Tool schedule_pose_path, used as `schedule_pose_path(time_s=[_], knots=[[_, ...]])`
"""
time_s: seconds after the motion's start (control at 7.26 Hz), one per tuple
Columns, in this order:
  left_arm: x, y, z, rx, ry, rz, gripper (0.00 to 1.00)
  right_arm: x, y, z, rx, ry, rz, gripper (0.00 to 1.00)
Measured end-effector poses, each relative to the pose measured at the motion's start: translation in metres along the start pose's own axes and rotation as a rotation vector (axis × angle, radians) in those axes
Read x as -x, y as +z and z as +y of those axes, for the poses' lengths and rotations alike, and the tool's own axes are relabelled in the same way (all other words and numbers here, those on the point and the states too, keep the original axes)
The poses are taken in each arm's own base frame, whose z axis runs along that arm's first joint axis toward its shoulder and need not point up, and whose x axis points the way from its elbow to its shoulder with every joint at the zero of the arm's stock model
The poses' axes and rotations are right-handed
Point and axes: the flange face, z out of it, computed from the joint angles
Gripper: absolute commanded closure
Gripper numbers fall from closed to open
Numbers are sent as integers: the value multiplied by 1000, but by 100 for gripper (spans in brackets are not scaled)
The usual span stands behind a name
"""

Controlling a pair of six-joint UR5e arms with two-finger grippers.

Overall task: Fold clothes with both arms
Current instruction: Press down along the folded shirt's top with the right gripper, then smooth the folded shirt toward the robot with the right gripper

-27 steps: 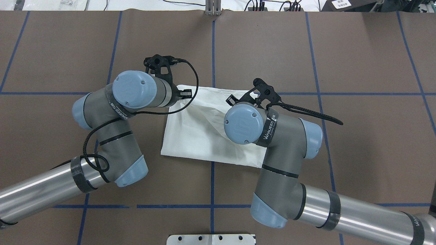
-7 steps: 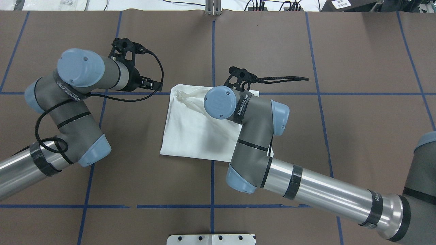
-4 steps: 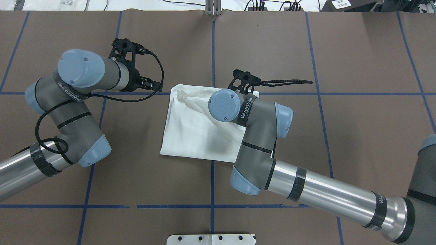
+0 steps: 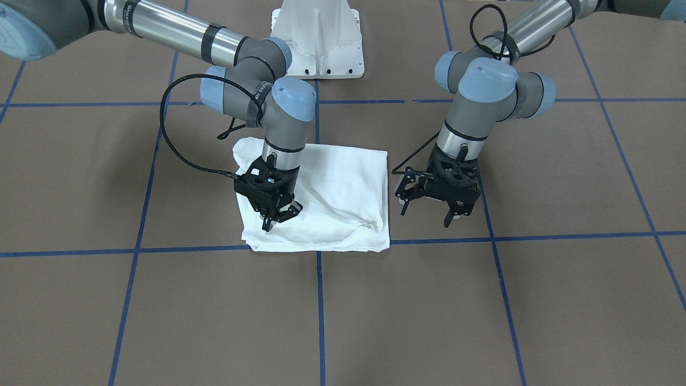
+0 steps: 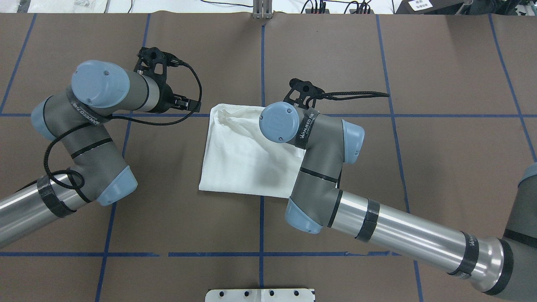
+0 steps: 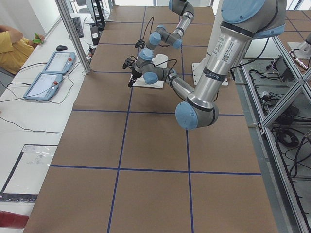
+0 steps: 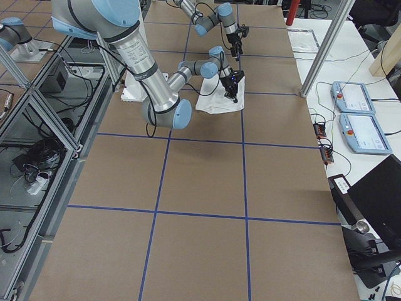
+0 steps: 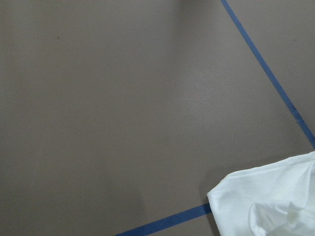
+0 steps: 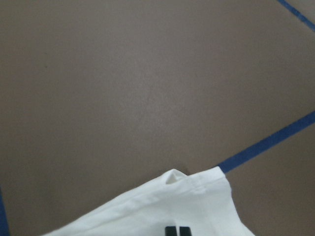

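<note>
The white shirt [image 4: 343, 182] lies folded into a rough square on the brown table, and it shows from above [image 5: 235, 159] with wrinkles running from its far left corner. My right gripper [image 4: 278, 217] points down over the shirt's far right corner. Its fingertips [image 9: 177, 230] are closed on the cloth [image 9: 147, 216], pinching it. In the overhead view it is hidden under its wrist. My left gripper [image 4: 426, 214] is open and empty, hanging above bare table just left of the shirt, whose corner [image 8: 275, 196] shows in its wrist view.
The white pedestal base [image 4: 316, 43] stands on the near side of the shirt. Blue tape lines [image 5: 261, 63] cross the brown table cover. A metal plate [image 5: 260, 295] sits at the near edge. Control tablets [image 7: 354, 97] and an operator [image 6: 14, 46] are beyond the table's far side.
My left gripper drew back from the shirt's far left corner and has since stayed still. In the last second my right arm moved slightly right and the shirt's ridge loosened.
</note>
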Motion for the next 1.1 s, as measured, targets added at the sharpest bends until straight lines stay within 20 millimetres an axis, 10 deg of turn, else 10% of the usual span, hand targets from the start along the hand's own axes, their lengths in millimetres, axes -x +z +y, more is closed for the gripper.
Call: schedule_pose_path(time_s=[0.28,0.41,1.1], knots=[[0,0,0,-1,-11,0,0,-5,11,-36,-32,23,17,100],[0,-1,0,-1,-14,1,0,-7,19,-42,-41,18,32,1],[-1,-1,0,-1,-14,2,0,31,-18,-70,19,-84,-30,0]])
